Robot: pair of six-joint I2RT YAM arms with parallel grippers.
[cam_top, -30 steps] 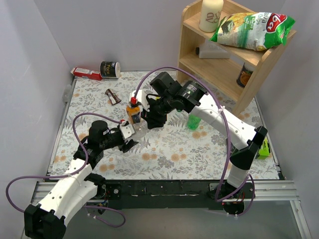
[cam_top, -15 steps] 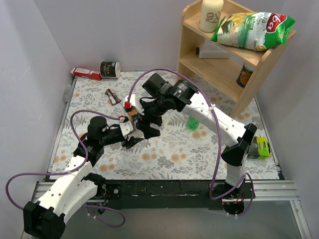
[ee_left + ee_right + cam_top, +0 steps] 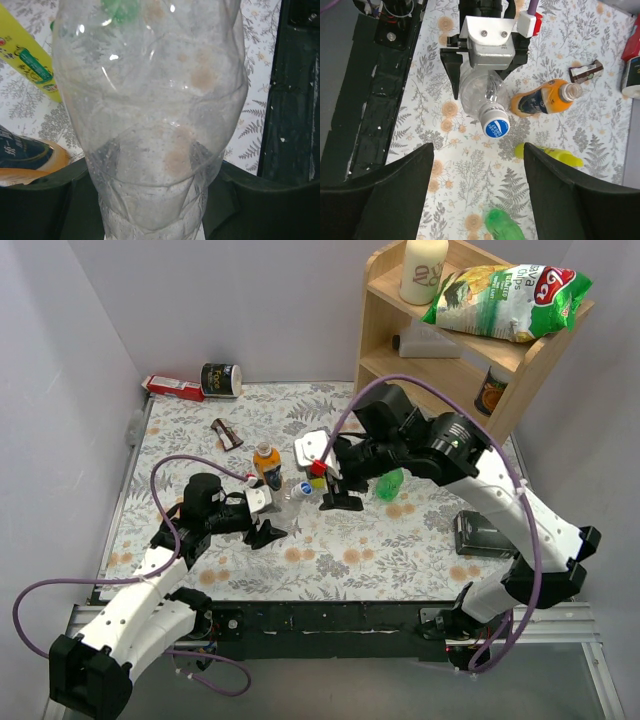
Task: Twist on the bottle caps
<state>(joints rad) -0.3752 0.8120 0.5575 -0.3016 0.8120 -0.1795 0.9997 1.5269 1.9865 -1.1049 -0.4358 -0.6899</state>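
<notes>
My left gripper (image 3: pixel 272 512) is shut on the clear bottle (image 3: pixel 290 498), whose body fills the left wrist view (image 3: pixel 150 115) between the dark fingers (image 3: pixel 40 205). A blue cap (image 3: pixel 496 126) sits on the bottle's neck. My right gripper (image 3: pixel 479 195) stands open a short way from that cap, with nothing between its fingers (image 3: pixel 385 190); in the top view it (image 3: pixel 334 492) hangs just right of the bottle. The orange bottle (image 3: pixel 542 102) lies beside the clear one, its neck bare. A green bottle (image 3: pixel 388 483) lies further right.
A slim yellow bottle (image 3: pixel 550 154) lies between the orange and green bottles. A small brown item (image 3: pixel 228 433), a black can (image 3: pixel 222 380) and a red box (image 3: pixel 172 388) are at the back left. A wooden shelf (image 3: pixel 450 350) stands back right, and a black device (image 3: pixel 485 535) lies on the mat's right.
My right gripper opened, came off the top of the clear bottle and drew back to the right. The left gripper kept its hold on the clear bottle.
</notes>
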